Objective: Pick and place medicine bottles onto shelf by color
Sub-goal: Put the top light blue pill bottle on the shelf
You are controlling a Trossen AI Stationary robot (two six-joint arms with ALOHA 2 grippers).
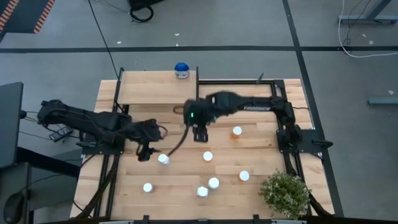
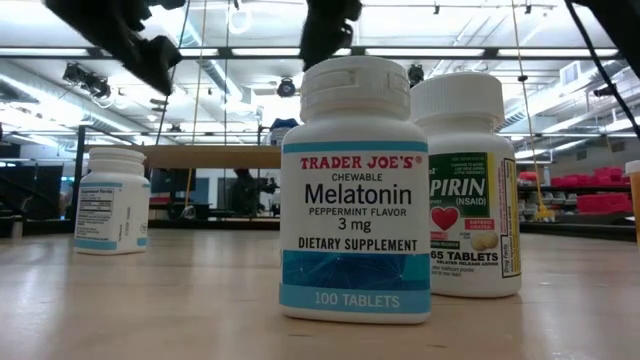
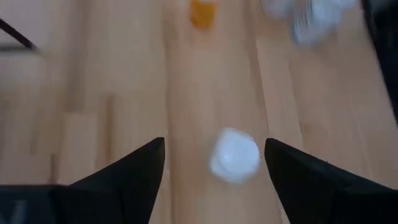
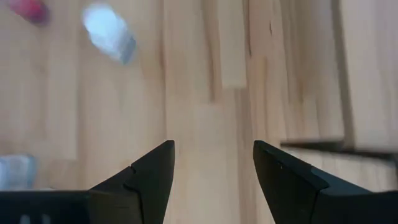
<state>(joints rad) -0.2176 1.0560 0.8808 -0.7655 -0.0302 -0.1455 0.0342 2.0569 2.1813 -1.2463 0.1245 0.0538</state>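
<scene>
Left hand point(image 3: 214, 171) is spread wide with a white-capped bottle point(image 3: 234, 155) standing upright on the worktop below its fingers (not pinched yet). Right hand point(image 4: 213, 171) is spread too, nothing between its fingers, hovering farther off over bare worktop point(image 4: 205, 74).

Aspirin bottle point(image 2: 470, 190) half hidden; wrist-view bottles blurred.

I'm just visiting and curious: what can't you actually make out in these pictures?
- Aspirin bottle, low view: label partly hidden behind the melatonin bottle.
- White-capped bottle, left wrist view: blurred, label unreadable.
- Blue-topped bottle on the shelf, high view: too small to read.
</scene>
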